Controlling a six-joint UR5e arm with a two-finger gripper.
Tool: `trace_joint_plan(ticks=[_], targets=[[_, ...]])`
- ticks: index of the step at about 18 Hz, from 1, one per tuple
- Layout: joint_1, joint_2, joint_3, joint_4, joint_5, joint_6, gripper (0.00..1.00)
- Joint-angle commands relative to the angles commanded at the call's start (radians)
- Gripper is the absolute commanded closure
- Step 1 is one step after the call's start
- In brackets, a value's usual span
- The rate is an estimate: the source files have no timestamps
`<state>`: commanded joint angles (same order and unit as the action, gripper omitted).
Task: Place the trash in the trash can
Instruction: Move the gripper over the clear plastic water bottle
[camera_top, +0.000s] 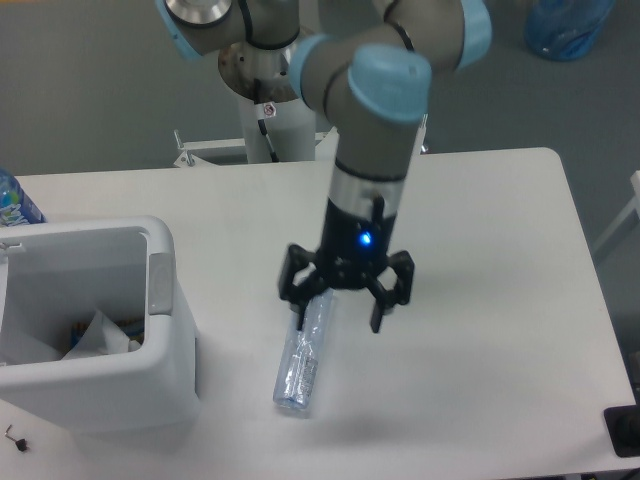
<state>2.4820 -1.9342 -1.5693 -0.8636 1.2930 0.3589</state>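
A flattened clear plastic bottle with a bluish label lies on the white table, its cap end hidden under my gripper. My gripper hangs open over the bottle's upper end, the left finger above it and the right one well to its right, nothing held. The boxy white trash can stands at the table's left front corner. Inside it lies a crumpled white tissue wad.
An upright blue-labelled bottle stands behind the bin at the left edge. A large blue bag sits on the floor at the top right. A dark object is at the table's right front corner.
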Motion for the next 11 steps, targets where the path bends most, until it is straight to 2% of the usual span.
trace_joint_plan(ticks=[9,11], targets=[[-0.048,-0.095,0.009,0.005,0.041,0.063,0.0],[-0.072,-0.13,0.024,0.046,0.063,0.049,0.0]])
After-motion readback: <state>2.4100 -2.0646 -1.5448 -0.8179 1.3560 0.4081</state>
